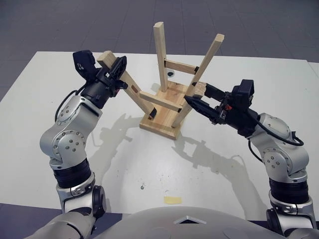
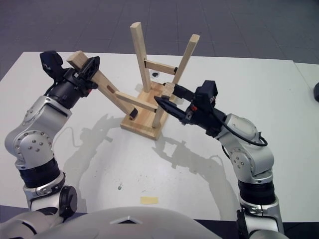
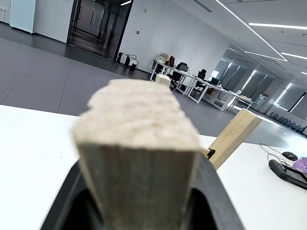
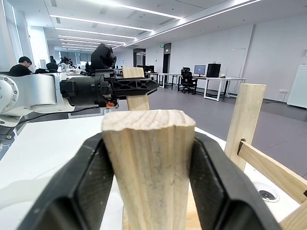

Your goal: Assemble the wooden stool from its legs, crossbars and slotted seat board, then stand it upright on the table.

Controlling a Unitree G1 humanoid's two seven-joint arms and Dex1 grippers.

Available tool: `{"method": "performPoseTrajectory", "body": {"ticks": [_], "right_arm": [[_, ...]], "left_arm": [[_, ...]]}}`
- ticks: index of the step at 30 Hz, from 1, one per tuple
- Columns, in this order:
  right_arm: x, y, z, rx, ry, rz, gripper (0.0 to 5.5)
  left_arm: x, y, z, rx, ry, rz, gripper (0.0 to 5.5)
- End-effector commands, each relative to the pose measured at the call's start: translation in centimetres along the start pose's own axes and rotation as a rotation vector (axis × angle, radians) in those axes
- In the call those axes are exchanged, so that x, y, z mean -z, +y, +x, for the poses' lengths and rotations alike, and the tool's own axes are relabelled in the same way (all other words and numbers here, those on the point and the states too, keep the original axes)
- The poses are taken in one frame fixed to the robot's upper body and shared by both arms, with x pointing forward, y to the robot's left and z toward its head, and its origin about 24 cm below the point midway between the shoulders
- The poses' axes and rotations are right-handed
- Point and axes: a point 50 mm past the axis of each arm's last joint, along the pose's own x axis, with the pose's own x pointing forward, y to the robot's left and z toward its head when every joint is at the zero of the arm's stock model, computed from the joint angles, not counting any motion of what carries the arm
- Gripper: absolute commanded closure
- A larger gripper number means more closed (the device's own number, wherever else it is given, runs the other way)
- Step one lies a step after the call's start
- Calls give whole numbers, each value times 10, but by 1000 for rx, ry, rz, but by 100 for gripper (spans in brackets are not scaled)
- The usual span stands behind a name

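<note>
Both left hand (image 1: 117, 68) and right hand (image 1: 196, 97) clamp stool legs (image 1: 142, 102); one bears a small slot.

Nothing legible anywhere just now. One small reddish slot is cut in the stool leg (image 1: 142, 101).

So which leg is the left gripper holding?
The leg slanting far out to the robot's left, its top end in the left gripper. The right gripper holds another, nearer leg.

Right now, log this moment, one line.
pale wooden stool: upside down on white table | left pincer: shut on tilted left leg | right pincer: shut on near right leg
</note>
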Motion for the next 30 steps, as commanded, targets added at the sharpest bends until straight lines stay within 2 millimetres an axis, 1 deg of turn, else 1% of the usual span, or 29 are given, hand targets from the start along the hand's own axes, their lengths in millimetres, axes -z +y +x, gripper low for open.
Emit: {"method": "performPoseTrajectory", "body": {"ticks": [1,11,13,17,19,22,26,30], "right_arm": [[15,0,-3,33,65,49,334],[17,0,-4,44,69,41,334],[17,0,-4,46,72,33,334],[16,0,-2,40,72,18,334],[16,0,-1,39,74,16,335],[19,1,0,54,79,27,335],[30,6,6,68,156,14,336],[35,8,9,79,205,11,337]], "left_arm": [[8,14,0,-45,58,80,448],[7,28,-2,-89,57,160,448],[12,26,-2,-82,76,168,448],[23,10,0,-30,108,180,448],[26,5,0,-17,111,172,448],[29,5,1,-18,121,175,448],[31,3,4,-4,131,183,448],[35,1,6,9,143,183,448]]}}
